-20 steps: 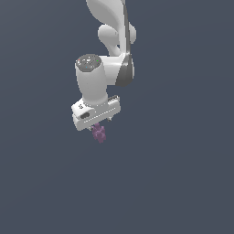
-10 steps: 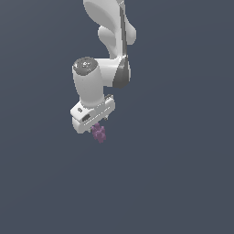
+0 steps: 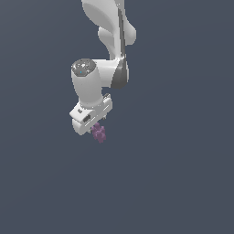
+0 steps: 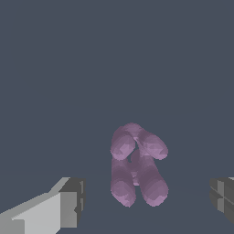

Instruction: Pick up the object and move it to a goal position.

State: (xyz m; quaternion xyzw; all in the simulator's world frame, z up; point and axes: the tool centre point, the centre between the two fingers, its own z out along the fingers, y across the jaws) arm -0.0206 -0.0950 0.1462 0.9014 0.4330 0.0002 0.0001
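The object (image 3: 98, 133) is a small lumpy purple-magenta cluster. In the exterior view it shows just under the white gripper (image 3: 94, 124), at the edge toward the exterior view's right. In the wrist view the object (image 4: 137, 164) lies between the two fingers. One grey fingertip (image 4: 68, 203) and the other (image 4: 223, 199) stand wide apart, with a clear gap on each side of the cluster. The gripper (image 4: 146, 203) is open and does not touch the object. Whether the object rests on the ground cannot be told.
A plain dark blue-grey surface fills both views. The white arm (image 3: 109, 27) reaches down from the top of the exterior view. No other objects or goal marker show.
The arm has shifted a little toward the exterior view's left and the hand has come slightly lower. The object has stayed almost in the same place.
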